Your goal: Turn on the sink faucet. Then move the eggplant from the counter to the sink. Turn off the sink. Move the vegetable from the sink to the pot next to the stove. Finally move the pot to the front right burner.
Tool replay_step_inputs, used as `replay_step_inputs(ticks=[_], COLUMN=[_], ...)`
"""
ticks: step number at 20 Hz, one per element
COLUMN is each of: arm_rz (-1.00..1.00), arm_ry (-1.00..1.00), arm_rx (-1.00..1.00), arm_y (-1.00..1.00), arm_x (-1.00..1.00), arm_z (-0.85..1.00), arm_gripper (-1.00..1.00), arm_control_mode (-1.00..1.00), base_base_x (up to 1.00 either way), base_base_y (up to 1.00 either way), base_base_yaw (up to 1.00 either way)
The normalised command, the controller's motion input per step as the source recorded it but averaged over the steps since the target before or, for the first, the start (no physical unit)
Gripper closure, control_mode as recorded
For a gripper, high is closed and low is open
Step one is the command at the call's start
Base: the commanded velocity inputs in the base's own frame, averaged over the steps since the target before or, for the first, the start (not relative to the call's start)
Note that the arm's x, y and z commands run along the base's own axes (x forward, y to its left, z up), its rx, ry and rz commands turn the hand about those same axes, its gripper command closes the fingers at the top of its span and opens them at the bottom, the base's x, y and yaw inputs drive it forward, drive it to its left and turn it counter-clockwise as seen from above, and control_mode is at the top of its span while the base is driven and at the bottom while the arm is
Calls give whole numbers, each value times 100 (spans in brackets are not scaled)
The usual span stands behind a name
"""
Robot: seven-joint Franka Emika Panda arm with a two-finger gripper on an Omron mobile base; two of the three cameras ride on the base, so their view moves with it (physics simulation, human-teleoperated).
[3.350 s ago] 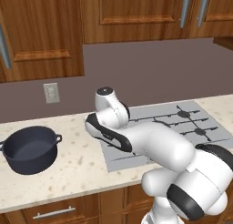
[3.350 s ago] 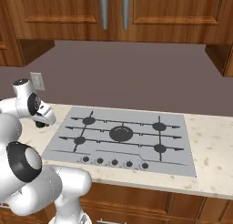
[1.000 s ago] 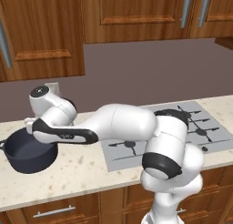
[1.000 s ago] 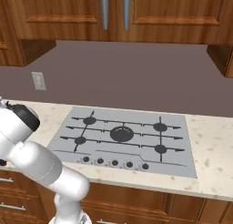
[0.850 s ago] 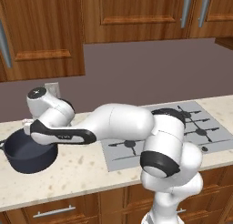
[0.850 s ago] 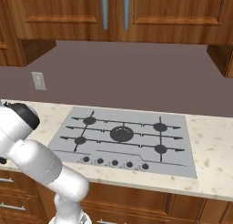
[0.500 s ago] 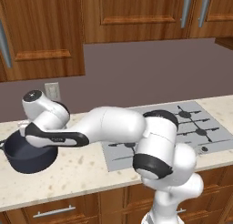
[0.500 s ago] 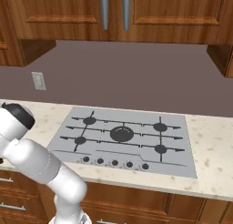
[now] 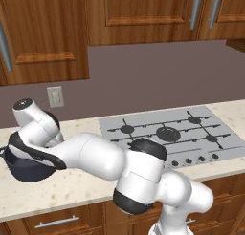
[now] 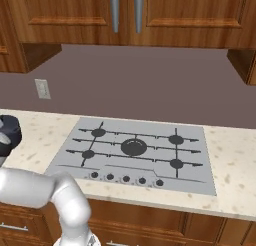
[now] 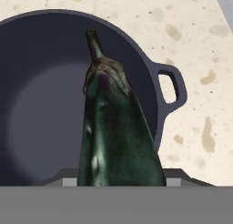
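Eggplant (image 11: 111,127) clamped in end effector (image 11: 120,180), stem pointing away from it, suspended over pot (image 11: 43,114) interior. Pot sits on worktop (image 11: 200,95), left of stove (image 9: 167,131).

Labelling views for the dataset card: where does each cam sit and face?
Left base view: behind-left of the arm, facing counter, stove and pot; arm reaches left.
Right base view: behind-right, facing the stove; arm at lower left.
Hand view: on the hand, looking into the pot at the held eggplant.
Shared: stove, counter.
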Motion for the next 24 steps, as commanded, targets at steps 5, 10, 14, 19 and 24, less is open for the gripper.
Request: replay_step_inputs(ticks=[5,10,14,19,24], arm_rz=[0,2,3,2,1], arm_ry=[0,0,0,0,0], arm_rx=[-2,1,2,0,0], arm_y=[1,0,0,0,0], arm_x=[0,1,4,16,17], arm_z=[-27,-24,-22,-22,-16], arm_gripper=[100,100,100,-100,-100], arm_control_mode=[-100,-100,-100,-100,-100], base_base_x=[0,0,0,0,0], base_base_y=[0,0,0,0,0], base_base_yaw=[0,0,0,0,0])
